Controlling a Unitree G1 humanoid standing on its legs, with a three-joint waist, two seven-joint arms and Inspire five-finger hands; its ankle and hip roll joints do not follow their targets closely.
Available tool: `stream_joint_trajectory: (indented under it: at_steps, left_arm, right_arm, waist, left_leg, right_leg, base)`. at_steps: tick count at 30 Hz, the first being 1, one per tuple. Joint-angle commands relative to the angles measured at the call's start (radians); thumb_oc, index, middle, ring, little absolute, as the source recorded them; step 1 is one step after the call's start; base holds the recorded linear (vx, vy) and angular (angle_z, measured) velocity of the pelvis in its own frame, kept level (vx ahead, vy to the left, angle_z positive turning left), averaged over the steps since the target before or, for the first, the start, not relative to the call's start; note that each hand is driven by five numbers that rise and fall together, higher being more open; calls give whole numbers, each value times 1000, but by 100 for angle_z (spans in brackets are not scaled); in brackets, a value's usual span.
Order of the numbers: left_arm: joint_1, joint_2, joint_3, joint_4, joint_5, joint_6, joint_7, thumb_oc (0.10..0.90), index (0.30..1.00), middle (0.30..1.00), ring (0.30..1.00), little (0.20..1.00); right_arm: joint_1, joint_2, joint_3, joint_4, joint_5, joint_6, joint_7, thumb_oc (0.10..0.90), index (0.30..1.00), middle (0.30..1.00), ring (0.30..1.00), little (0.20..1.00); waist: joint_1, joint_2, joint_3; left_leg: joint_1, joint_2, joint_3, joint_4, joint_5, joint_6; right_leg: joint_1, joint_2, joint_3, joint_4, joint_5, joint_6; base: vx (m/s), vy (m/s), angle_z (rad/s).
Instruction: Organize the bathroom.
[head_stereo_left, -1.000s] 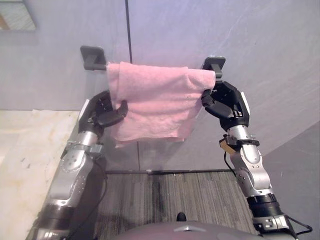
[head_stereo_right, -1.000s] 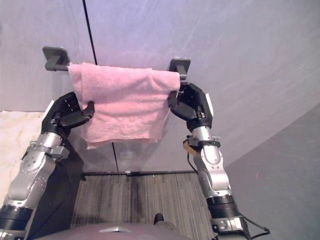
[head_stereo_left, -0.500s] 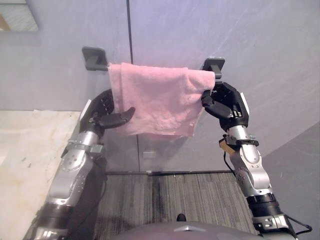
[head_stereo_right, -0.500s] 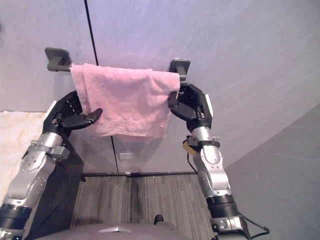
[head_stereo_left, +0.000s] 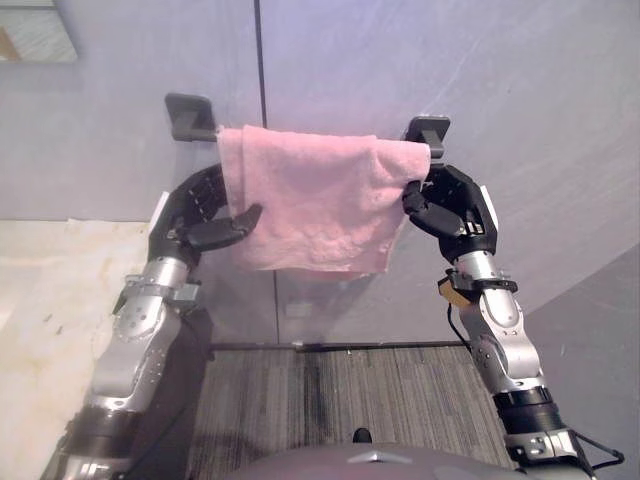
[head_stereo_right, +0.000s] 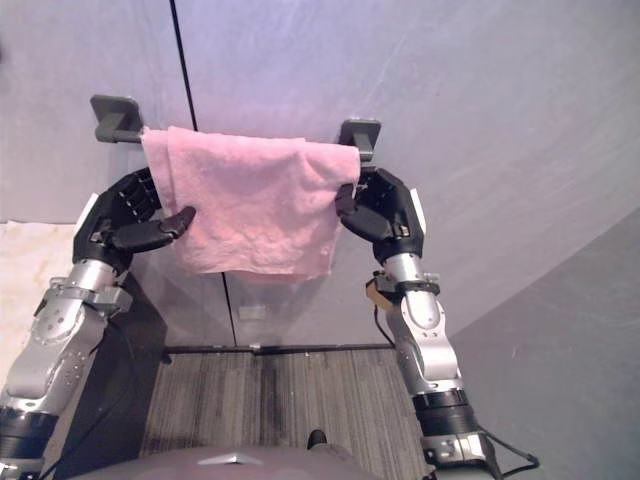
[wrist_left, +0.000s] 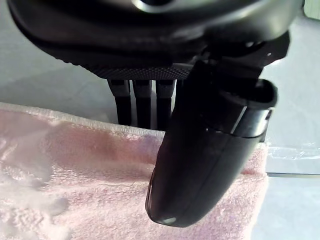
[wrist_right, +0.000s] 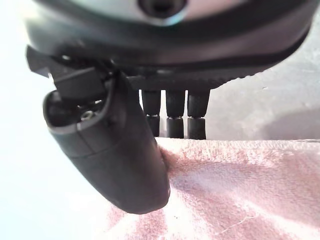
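Left hand (head_stereo_left: 197, 222) rose; towel (head_stereo_left: 318, 205) between both hands' fingers (wrist_right: 175, 116).

Legible text, labels, numbers, signs: none. No print can be read on any surface in these views.
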Motion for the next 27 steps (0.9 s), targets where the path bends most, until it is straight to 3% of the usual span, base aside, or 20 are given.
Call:
stream_joint_trajectory:
  at_steps: [1,11,27]
  left_arm:
    - [-106,-20,114,-118,6,-167,23,800,900,900,900,900]
    - [-135,-10,82,-112,-16,-163,20,800,900,900,900,900]
    - [-91,-31,123,-137,-13,-194,50,800,900,900,900,900]
  right_arm:
    - [175,-30,5,69,-64,56,-10,400,300,300,300,300]
    - [172,-32,24,83,-64,48,-19,400,300,300,300,300]
    - [188,-21,10,84,-69,48,-21,400,300,300,300,300]
  waist:
    - [-19,70,-5]
    - [-24,71,-4]
    - [-16,67,-1]
  left_leg:
    - [-25,-11,8,-1,0,36]
    - [-26,-12,8,-1,2,35]
    - [-28,-13,2,-1,1,35]
  right_leg:
    - [-3,-16,-54,91,-99,75]
    - [-7,-16,-50,92,-92,77]
    - [-5,-17,-55,91,-92,77]
  base:
    - [0,0,0]
    - [0,0,0]
    - [0,0,0]
